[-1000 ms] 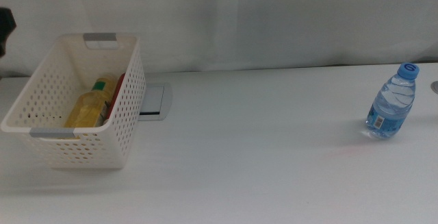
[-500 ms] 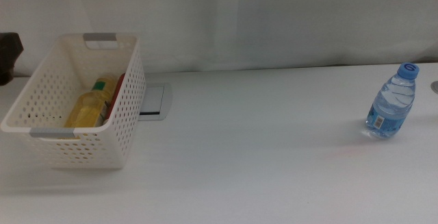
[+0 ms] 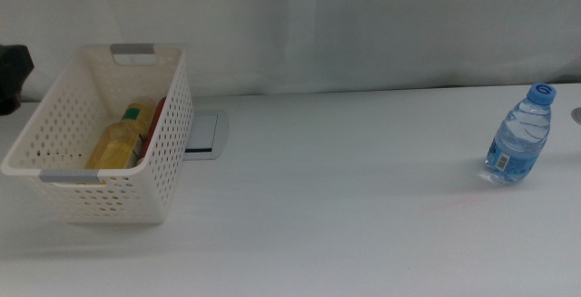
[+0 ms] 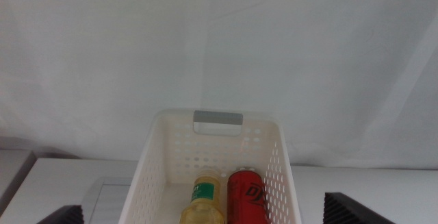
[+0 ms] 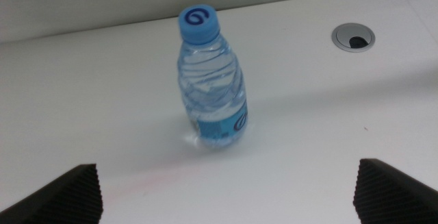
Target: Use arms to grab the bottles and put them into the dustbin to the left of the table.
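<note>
White plastic dustbin (image 3: 109, 143) is sitting at the desk's (image 3: 345, 215) left edge, holding two items: one yellow-drink bottle (image 4: 203, 203) and one red soda can (image 4: 246, 195). One water bottle (image 5: 211, 80) is standing upright near the right edge. Both the left gripper (image 4: 212, 214) and the right gripper (image 5: 226, 186) are showing wide-open, empty jaws.

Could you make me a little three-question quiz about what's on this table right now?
1. True or false: the water bottle already lies in the white dustbin.
2. Which items are inside the dustbin? A) yellow-drink bottle and red can B) two water bottles C) nothing
3. Fill in: the water bottle's cap is ____.

Key: 1 false, it stands upright on the table; 2 A; 3 blue.
</note>
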Tool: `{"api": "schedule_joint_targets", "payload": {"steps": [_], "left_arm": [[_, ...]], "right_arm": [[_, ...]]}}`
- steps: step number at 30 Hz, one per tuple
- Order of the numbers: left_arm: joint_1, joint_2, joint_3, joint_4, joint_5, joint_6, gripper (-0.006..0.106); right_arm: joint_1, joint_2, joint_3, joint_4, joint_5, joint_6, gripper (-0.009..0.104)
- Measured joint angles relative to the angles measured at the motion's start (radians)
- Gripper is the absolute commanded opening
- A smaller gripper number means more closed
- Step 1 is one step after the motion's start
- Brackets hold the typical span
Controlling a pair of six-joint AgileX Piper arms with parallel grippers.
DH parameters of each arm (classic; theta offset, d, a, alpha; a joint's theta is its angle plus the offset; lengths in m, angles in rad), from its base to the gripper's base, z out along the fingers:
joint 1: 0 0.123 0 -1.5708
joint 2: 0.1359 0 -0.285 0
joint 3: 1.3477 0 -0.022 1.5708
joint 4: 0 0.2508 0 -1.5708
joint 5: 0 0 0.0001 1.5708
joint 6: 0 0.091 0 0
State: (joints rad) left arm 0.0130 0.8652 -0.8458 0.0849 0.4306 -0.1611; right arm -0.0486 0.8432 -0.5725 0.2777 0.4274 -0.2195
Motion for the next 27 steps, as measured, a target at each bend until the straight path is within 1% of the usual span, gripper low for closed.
{"api": "schedule_joint_targets", "payload": {"steps": [4, 7, 9, 17, 18, 27], "left_arm": [[0.0, 0.0, 0.0, 0.0, -0.008, 0.0, 0.09], [0.0, 0.0, 0.002, 0.0, -0.017, 0.0, 0.09], [0.0, 0.0, 0.009, 0.0, -0.022, 0.0, 0.09], [0.0, 0.0, 0.011, 0.0, -0.024, 0.0, 0.09], [0.0, 0.0, 0.011, 0.0, -0.024, 0.0, 0.09], [0.0, 0.0, 0.011, 0.0, -0.026, 0.0, 0.09]], "right_arm": [[0.0, 0.076, 0.002, 0.007, -0.137, -0.053, 0.103], [0.022, 0.095, 0.039, 0.01, -0.298, -0.117, 0.103], [0.053, 0.097, 0.084, 0.015, -0.397, -0.144, 0.103], [0.226, 0.116, 0.295, 0.095, -0.703, -0.156, 0.103], [0.247, 0.132, 0.327, 0.1, -0.774, -0.156, 0.103], [0.256, 0.304, 0.349, 0.106, -0.927, -0.145, 0.103]]}}
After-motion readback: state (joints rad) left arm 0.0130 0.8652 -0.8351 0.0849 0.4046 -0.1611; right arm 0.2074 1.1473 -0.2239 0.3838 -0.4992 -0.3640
